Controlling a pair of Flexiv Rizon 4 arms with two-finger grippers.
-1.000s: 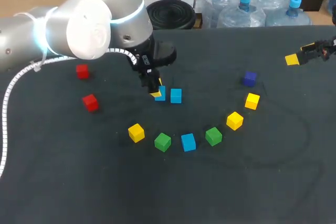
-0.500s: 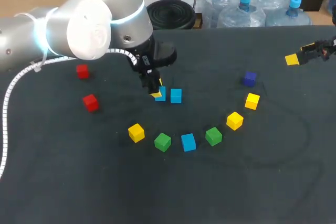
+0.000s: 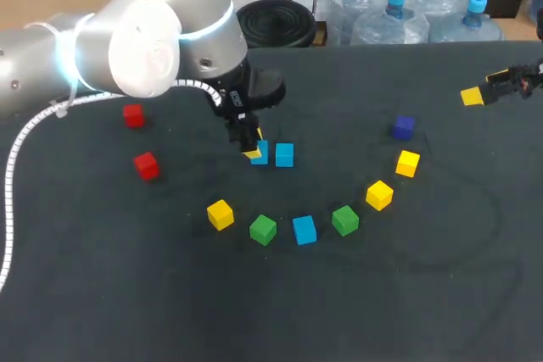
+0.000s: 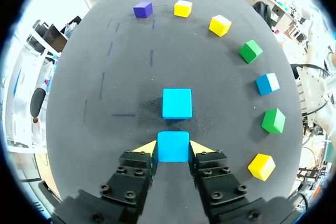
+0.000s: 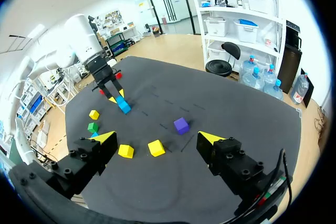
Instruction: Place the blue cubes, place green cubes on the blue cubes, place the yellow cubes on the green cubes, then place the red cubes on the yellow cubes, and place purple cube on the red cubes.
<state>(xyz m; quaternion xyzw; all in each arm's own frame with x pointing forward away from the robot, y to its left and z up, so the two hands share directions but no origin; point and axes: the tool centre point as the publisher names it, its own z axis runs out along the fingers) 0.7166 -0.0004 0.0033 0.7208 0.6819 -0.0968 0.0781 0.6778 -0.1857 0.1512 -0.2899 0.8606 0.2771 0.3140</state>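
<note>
Blue cube (image 4: 173, 142) sits on the bench (image 3: 407, 294) between the fingers of the left tool (image 4: 173, 149). A second blue cube (image 4: 177, 103) lies just to the right of it, the two close but with a narrow strip of bench showing between them. The cube looks like a small, rigid block with flat, smooth faces, so it is probably light and will not give under pressure. Its smoothness means it could twist or slip if pinched off-centre. The sound hold is on two opposite side faces, low and square, with the fingers centred on each face.

In the left wrist view, that is how the left tool appears to have it. The fingers are narrowed to the cube's width, with one yellow tip against each side face, and the cube's underside rests on the bench.

The right tool (image 5: 157, 138) hangs near the bench's far right edge. Its fingers are spread wide and it grips nothing.

A third blue cube (image 3: 304, 229) lies in an arc nearer the robot with two green cubes (image 3: 263, 229) and three yellow cubes (image 3: 220, 214). The purple cube (image 3: 404, 127) is at the arc's right end. Two red cubes (image 3: 146, 165) lie well apart to the left.
</note>
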